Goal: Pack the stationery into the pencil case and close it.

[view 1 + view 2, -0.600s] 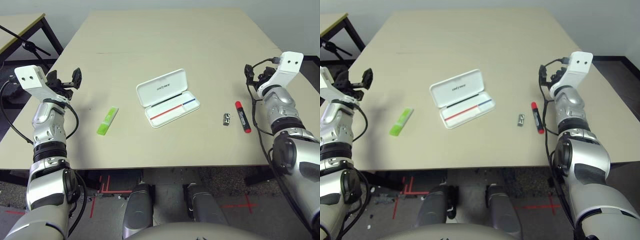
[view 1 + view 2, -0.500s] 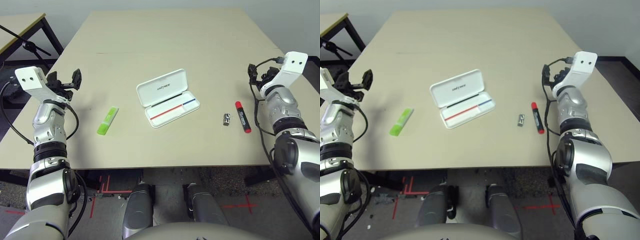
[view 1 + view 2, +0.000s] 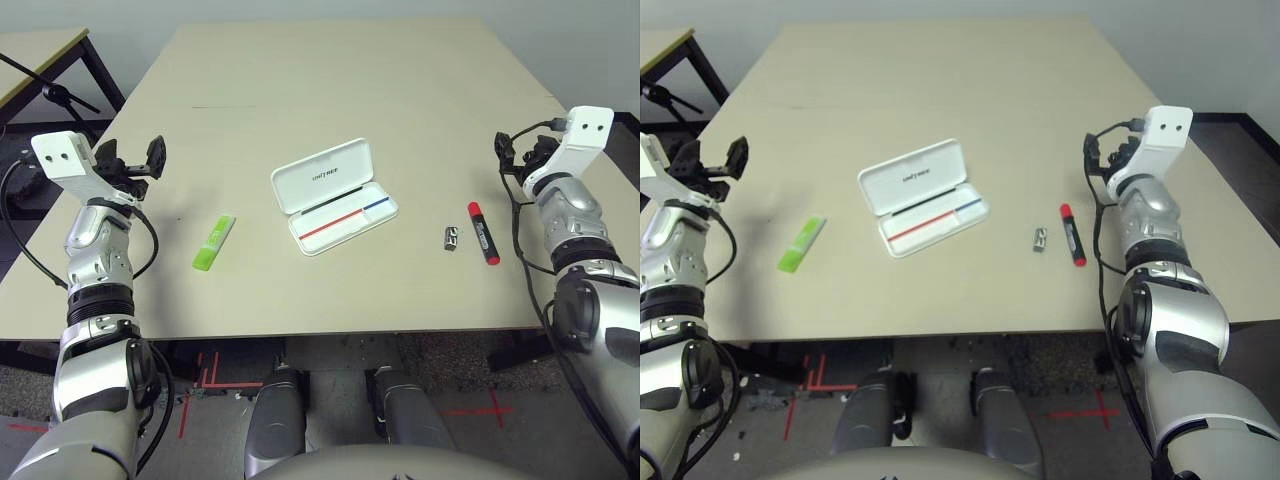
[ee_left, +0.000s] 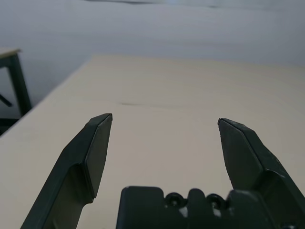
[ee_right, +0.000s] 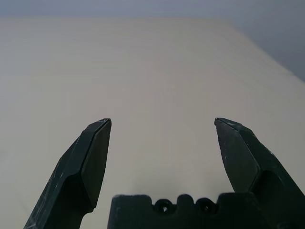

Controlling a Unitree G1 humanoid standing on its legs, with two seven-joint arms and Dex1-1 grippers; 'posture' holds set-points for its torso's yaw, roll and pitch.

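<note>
White pencil case [image 3: 334,197] lies open; wrist views show table [image 4: 190,95].

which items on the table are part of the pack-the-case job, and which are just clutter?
Job items:
- pencil case, lid open, mid-table
- lime-green highlighter, to its left
- red marker, to its right
- small metallic piece, just beside the marker

Not part of it:
- second table at far left
- dark stand next to it

Both pincers open, holding nothing.
</note>
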